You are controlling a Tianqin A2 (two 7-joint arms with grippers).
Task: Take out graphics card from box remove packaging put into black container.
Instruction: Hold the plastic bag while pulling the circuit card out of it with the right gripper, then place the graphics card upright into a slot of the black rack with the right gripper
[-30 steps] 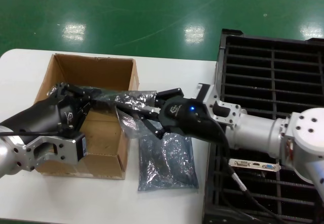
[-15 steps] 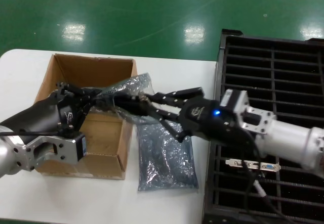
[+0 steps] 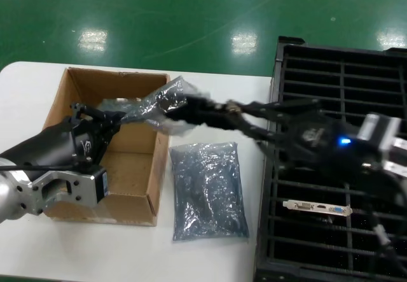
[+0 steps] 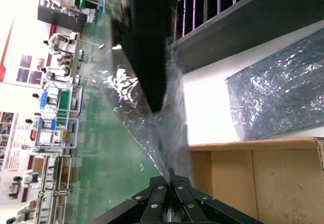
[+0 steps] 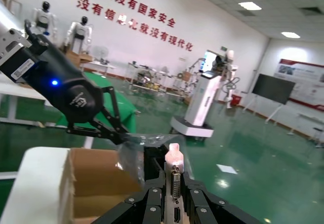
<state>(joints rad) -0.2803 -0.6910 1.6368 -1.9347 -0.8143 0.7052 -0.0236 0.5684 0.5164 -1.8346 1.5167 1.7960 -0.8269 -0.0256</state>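
Over the brown box (image 3: 89, 84), my left gripper (image 3: 119, 119) is shut on one end of the crinkled packaging bag (image 3: 156, 104). The same pinch shows in the left wrist view, gripper (image 4: 172, 176) on bag (image 4: 152, 128). My right gripper (image 3: 245, 111) is shut on the bracket end of the graphics card (image 3: 203, 111), whose dark board is partly out of the bag's open end. The silver bracket (image 5: 173, 176) stands between the right gripper (image 5: 173, 183) jaws. The black container (image 3: 343, 78) lies at the right.
A second bag (image 3: 208, 190) lies flat on the white table (image 3: 210, 256) between box and container. A twin card (image 3: 318, 207) rests in one slot of the container. Green floor lies beyond the table's far edge.
My right gripper has moved right, toward the container, drawing the card out of the bag. The bag has stretched and lifted. My left gripper has stayed over the box.
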